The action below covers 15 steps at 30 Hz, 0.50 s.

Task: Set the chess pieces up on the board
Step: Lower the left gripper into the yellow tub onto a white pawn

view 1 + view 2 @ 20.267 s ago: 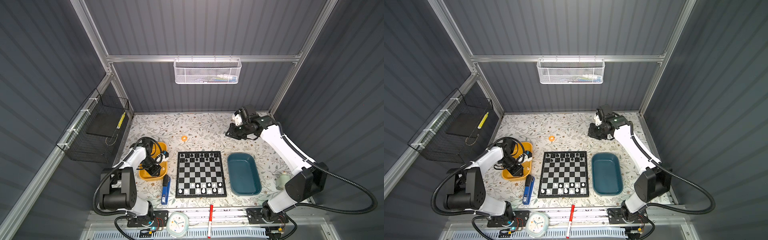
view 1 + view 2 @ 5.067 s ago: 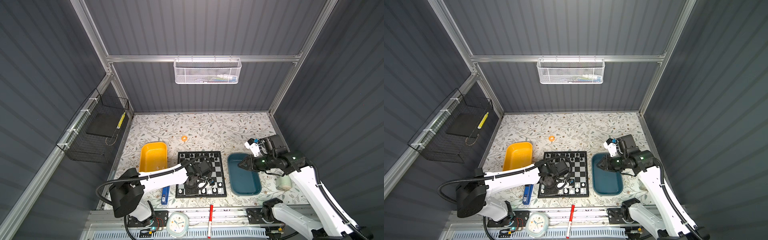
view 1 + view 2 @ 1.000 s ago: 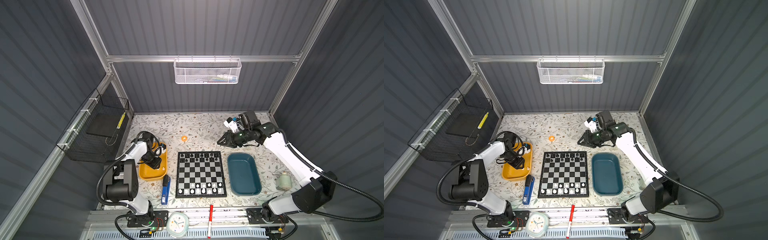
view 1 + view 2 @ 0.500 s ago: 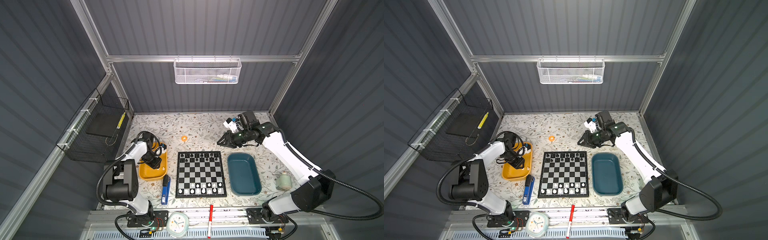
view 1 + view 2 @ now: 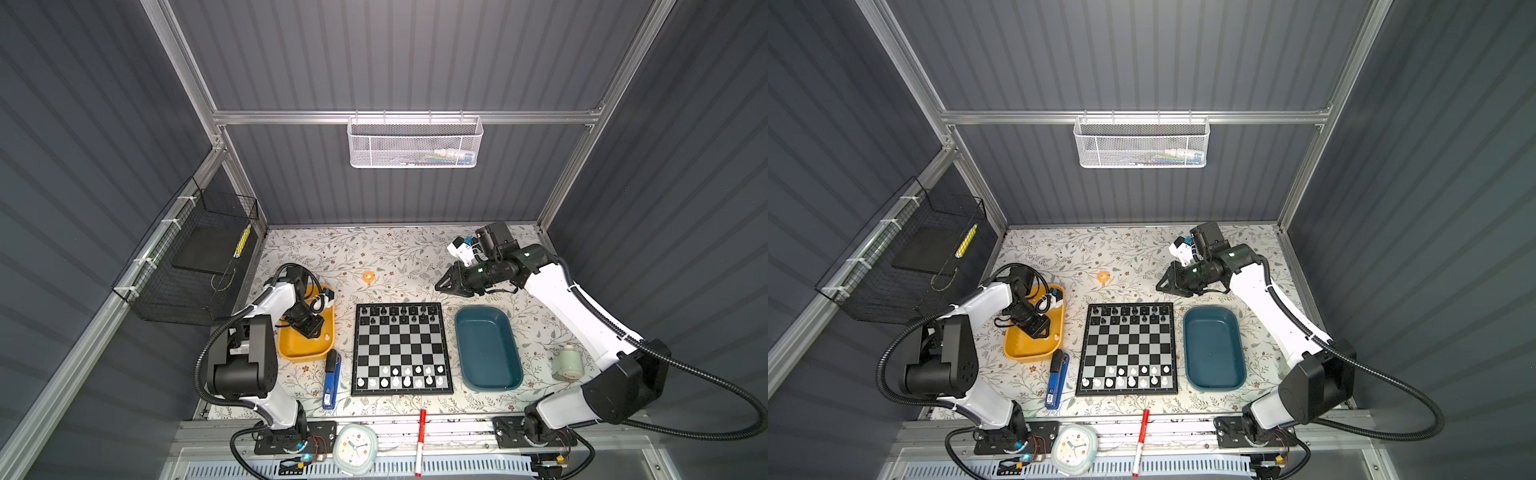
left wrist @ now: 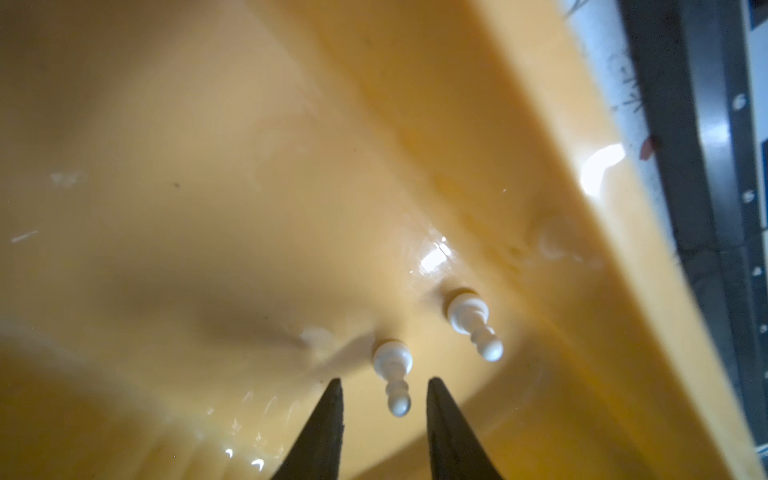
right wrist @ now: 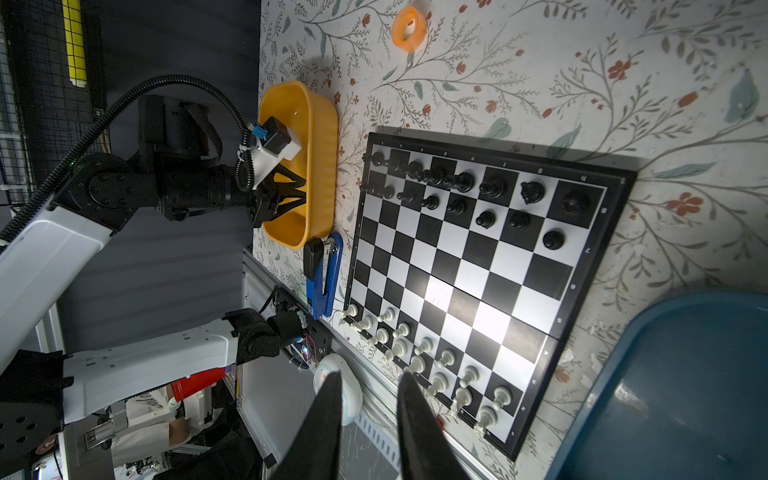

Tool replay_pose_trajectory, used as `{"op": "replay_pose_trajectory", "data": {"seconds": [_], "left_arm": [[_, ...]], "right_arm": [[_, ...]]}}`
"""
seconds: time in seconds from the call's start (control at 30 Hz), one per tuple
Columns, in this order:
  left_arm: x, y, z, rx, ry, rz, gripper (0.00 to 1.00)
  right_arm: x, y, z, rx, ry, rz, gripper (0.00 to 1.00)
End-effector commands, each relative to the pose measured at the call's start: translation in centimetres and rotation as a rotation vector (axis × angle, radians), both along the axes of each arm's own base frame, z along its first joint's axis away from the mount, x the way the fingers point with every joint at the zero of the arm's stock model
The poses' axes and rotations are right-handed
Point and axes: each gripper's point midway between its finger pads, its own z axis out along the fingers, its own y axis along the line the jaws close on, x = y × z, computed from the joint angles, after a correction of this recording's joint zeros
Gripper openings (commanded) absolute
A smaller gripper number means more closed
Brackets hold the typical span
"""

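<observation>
On the floral-print desk (image 5: 399, 257), as seen in both top views and at my wrists:

1. Square chessboard of black and silvery-white squares with a thin black frame (image 5: 401, 345). It lies flat at mid-desk, between two trays.
2. Glossy black plastic chessmen (image 5: 399, 314), on the board's two far rows and unevenly spaced.
3. White plastic chessmen (image 5: 401, 376), on the board's two near rows, with gaps.
4. Yellow oblong plastic tray (image 5: 303, 353), left of the board. It holds a nearer white pawn (image 6: 392, 365) and a second white pawn (image 6: 469, 320), which are apart from each other and close to one wall. Both stand upright.
5. My left tool (image 6: 384, 380), down inside the yellow tray. Its jaws are partly open, with a black fingertip (image 6: 334, 390) on either side of the nearer pawn's head and clear space on both sides. It grips nothing.
6. My right tool (image 7: 370, 376), above the desk beyond the board's far right corner. Its jaws stand a narrow gap apart with nothing between them.
7. Teal oblong plastic tray (image 5: 486, 353), right of the board.
8. Blue stapler (image 5: 331, 380), just beside the board's near left corner.
9. Orange ring (image 5: 368, 276), on the desk beyond the board's far edge.
</observation>
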Motion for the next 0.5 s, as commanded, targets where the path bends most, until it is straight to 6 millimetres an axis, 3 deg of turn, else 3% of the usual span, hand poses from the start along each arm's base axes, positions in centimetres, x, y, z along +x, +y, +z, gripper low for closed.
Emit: {"op": "replay_pose_trajectory", "data": {"seconds": [0.0, 0.47], "left_arm": [[-0.39, -0.46, -0.62, -0.008, 0.018, -0.035, 0.35], [-0.89, -0.70, -0.83, 0.015, 0.026, -0.059, 0.31]], "right_arm": [[-0.28, -0.01, 0.70, -0.006, -0.019, 0.014, 0.27], [-0.32, -0.03, 0.53, -0.006, -0.021, 0.016, 0.27]]}}
